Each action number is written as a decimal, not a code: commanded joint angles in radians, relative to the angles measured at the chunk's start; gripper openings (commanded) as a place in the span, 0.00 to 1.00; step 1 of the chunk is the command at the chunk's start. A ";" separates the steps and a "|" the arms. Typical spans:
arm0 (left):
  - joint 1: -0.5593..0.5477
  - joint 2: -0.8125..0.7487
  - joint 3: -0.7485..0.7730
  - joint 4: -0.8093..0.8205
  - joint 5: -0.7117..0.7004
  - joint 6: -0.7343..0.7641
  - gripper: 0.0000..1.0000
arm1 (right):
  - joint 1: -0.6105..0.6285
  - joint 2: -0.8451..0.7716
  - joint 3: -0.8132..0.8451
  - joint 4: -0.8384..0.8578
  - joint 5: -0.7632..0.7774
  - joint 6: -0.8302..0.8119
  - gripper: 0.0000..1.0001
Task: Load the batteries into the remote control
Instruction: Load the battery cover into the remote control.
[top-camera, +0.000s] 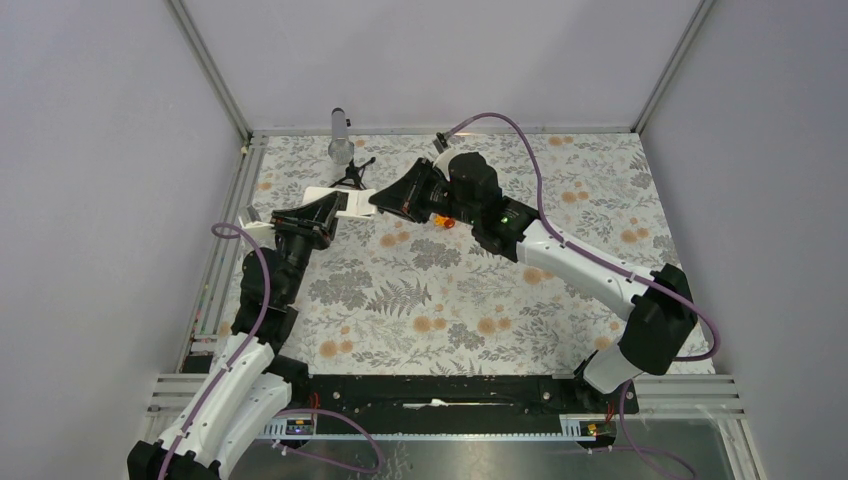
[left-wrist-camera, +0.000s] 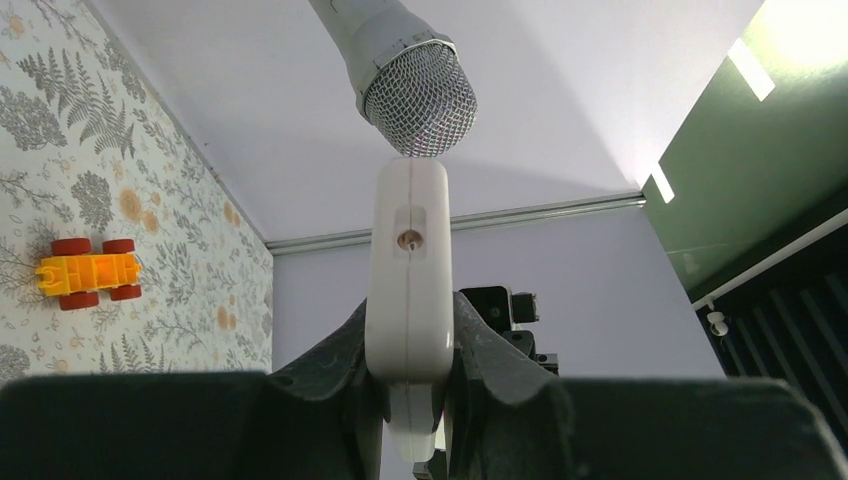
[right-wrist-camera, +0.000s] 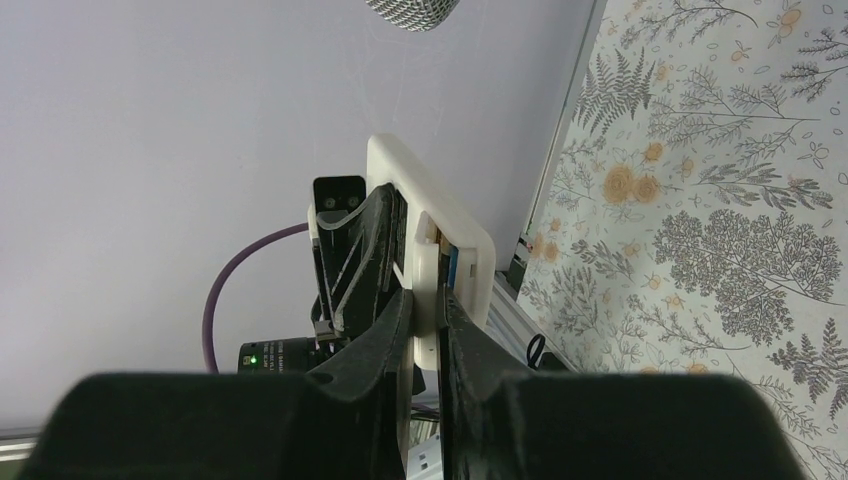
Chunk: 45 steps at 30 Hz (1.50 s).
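**Cover at the battery bay, remote held off the table**

The left gripper (left-wrist-camera: 410, 345) was clamped hard on the small white rectangular plastic remote control (left-wrist-camera: 410, 250). It gripped the lower end edge-on, so the body stood up between the fingers, clear of the flower-printed table covering (top-camera: 450, 300) and toward the far left corner. The right gripper (right-wrist-camera: 426, 312) was closed narrow on a small flat white plastic cover piece (right-wrist-camera: 426, 270), which it held against the remote's open back. A sliver of the blue cylindrical battery (right-wrist-camera: 453, 266) showed inside the bay. The dark battery could not be made out, so it was unclear whether both cells were seated.

This looked like the closing step, with the cover about to go on. The main risks were:

- **Skewed cover:** if it met the bay at an angle, its edge could jam or ride over the blue cell.
- **Twisting remote:** the left fingers held only one end, so a sideways push from the right arm could lever the remote round in the grip.
- **Loose cell:** such a twist or a jolt could tip an unseated cell out of the upright bay.
- **Microphone:** the grey mesh-headed microphone (left-wrist-camera: 418, 95) sat just beyond the remote's top end, so any upward drift could knock it.

The orange plastic toy car (left-wrist-camera: 88, 273) with red wheels lay on the table, apart from both grippers.
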 joint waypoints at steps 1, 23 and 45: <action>-0.008 -0.033 0.020 0.183 0.027 -0.126 0.00 | 0.019 0.021 0.013 -0.112 0.019 -0.012 0.06; -0.022 -0.020 -0.026 0.293 -0.058 -0.219 0.00 | 0.042 0.018 -0.003 -0.274 0.131 0.085 0.08; -0.022 -0.086 -0.100 0.225 -0.076 -0.225 0.00 | 0.008 -0.011 0.084 -0.296 0.130 0.010 0.35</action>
